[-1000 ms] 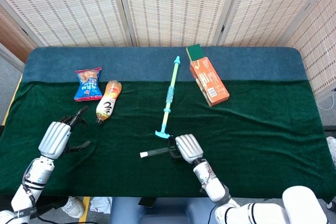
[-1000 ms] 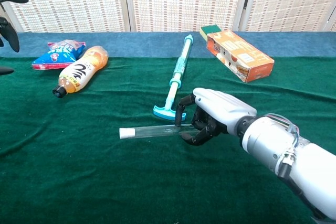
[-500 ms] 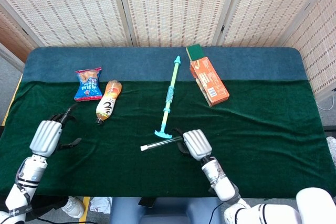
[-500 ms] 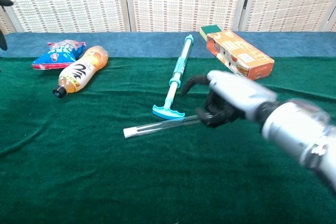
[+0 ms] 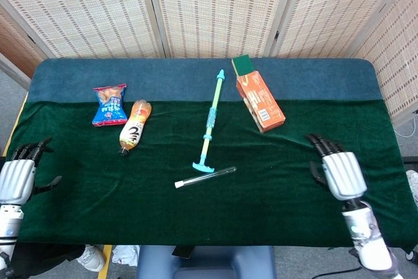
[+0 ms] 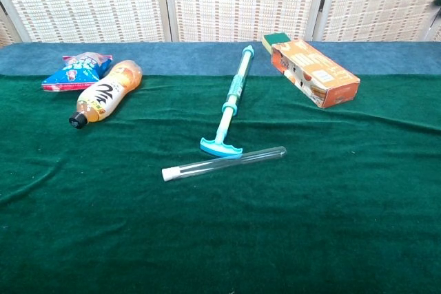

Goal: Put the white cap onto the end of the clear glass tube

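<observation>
The green cloth [image 6: 220,239] covers the table. On it lie, in falling size: an orange box [image 6: 315,73] at the back right, a teal rod [image 6: 231,105] with a T-shaped foot, a bottle [image 6: 105,92] on its side, and a snack bag [image 6: 77,71] beside it. The tube [image 6: 224,162] lies free at mid-table, just touching the rod's foot, its cap [image 6: 167,174] seemingly seated on the left end. The right hand [image 5: 339,171] and left hand [image 5: 16,178] sit at opposite table edges, fingers spread, holding nothing.
</observation>
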`<state>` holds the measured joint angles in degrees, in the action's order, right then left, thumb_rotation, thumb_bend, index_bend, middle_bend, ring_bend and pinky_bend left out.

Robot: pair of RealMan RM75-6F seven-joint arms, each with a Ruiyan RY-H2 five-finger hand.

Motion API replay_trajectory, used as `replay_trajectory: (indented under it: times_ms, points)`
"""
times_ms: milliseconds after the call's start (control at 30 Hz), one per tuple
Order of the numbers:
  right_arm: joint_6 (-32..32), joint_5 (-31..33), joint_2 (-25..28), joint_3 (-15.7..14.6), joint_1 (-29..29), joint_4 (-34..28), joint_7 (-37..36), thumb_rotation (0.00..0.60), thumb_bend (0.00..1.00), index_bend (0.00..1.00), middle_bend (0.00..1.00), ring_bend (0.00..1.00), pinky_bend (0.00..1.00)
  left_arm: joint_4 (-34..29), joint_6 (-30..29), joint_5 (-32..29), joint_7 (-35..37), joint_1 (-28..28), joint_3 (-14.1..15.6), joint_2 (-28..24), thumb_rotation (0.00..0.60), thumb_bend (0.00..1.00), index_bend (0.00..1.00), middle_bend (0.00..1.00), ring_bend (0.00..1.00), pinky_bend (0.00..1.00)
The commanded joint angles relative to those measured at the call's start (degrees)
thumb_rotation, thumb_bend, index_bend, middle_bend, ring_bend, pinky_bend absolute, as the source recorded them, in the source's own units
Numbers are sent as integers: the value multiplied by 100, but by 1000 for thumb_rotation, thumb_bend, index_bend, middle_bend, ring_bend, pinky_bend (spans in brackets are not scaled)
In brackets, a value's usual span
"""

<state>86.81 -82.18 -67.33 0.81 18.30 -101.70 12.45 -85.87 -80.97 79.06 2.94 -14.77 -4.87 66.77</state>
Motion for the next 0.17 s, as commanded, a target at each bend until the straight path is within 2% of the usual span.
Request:
replay_trajectory:
  times_ms: [33,167]
  points:
    - [555,-249,408,-327,-640,128,-554,600,583,0,6,18,11,-1,-298,34,-16,285,124,-15,600,238,139,323,184,148]
    - [953,-304,410,-403,-1068,382,-768,600,583,0,0,0,0,-129,-637,136,-131,577,245,-11,600,238,138,321,179,140]
